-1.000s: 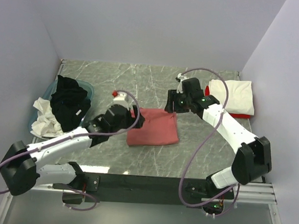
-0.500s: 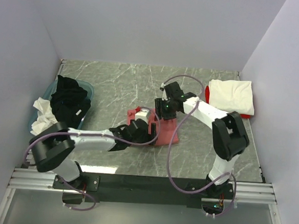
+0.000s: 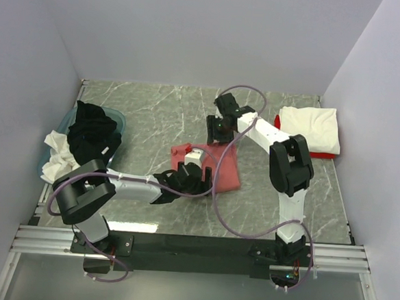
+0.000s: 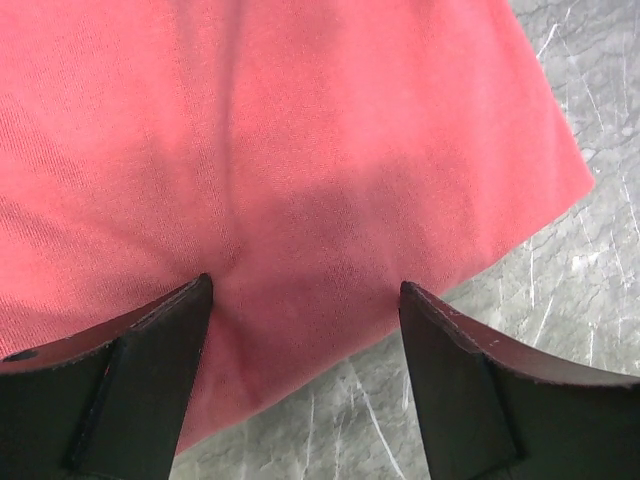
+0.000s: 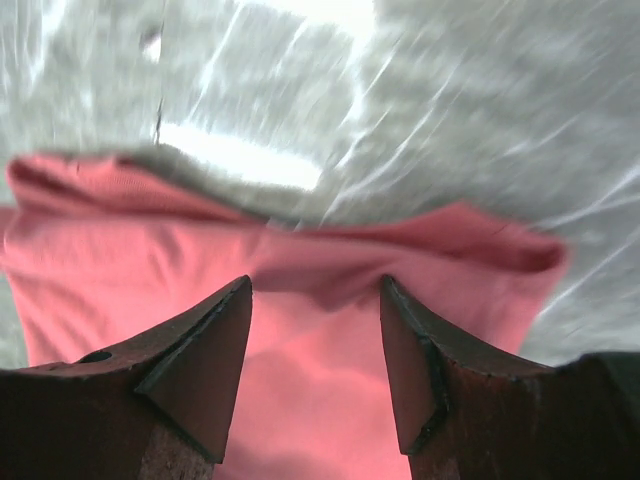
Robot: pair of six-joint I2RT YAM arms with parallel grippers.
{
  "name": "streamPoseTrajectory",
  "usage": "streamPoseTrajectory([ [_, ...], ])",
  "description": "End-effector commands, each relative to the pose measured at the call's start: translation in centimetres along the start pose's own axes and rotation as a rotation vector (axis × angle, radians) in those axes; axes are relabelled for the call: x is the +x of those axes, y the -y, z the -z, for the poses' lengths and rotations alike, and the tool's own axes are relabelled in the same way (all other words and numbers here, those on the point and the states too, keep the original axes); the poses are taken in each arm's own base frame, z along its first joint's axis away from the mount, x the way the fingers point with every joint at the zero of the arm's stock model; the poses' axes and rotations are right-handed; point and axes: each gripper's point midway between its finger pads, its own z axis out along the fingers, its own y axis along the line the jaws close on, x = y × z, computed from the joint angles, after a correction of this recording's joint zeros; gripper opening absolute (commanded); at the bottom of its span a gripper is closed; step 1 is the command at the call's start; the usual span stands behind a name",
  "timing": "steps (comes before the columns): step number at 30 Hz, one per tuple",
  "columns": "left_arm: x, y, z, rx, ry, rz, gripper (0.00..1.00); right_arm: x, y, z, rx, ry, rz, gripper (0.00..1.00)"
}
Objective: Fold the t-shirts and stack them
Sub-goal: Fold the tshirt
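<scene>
Left claw (image 4: 305,285), a second ago at the left edge of the folded salmon-pink shirt (image 3: 224,171), now hangs over its near-left part, jaws wide apart and empty; my right claw (image 5: 315,285) has moved from the far right corner to the shirt's doubled far edge, jaws partly apart, gripping nothing. Soft fine knit, the shirt lies as a flat rectangle on the grey marbled table (image 3: 155,106). At left, a teal plastic basin (image 3: 119,120) holds a crumpled black shirt (image 3: 91,139), with a white shirt (image 3: 57,157) over its rim; at right, a folded cream shirt (image 3: 315,129) rests on a red shirt (image 3: 279,121).
</scene>
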Motion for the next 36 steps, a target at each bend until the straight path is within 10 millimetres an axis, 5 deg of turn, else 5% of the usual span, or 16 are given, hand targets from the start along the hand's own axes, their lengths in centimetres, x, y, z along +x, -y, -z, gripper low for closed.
streamPoseTrajectory([
  [1,1.4,-1.4,0.6,-0.045,-0.035,-0.003,0.82,-2.7,1.6,1.1,0.049,0.050,-0.015,0.61],
  [8,-2.3,1.0,1.7,-0.028,0.024,-0.021,0.83,-2.5,1.5,5.5,0.021,0.153,-0.025,0.63],
  [14,-8.2,3.7,4.1,0.003,0.146,-0.020,0.86,0.9,0.3,8.1,-0.240,0.163,-0.073,0.67],
  [18,-9.7,2.0,4.8,-0.065,0.168,-0.031,0.87,4.1,0.3,9.5,-0.381,0.157,-0.101,0.78],
  [21,-9.4,-0.3,4.1,-0.100,0.149,-0.017,0.88,5.4,1.0,9.9,-0.434,0.149,-0.121,0.88],
  [27,-7.4,-5.5,3.3,-0.157,0.097,0.034,0.87,8.1,4.1,8.2,-0.415,0.109,-0.196,0.91],
  [36,-5.4,-8.2,1.6,-0.178,0.052,0.049,0.87,9.3,5.3,5.4,-0.390,0.067,-0.267,0.93],
])
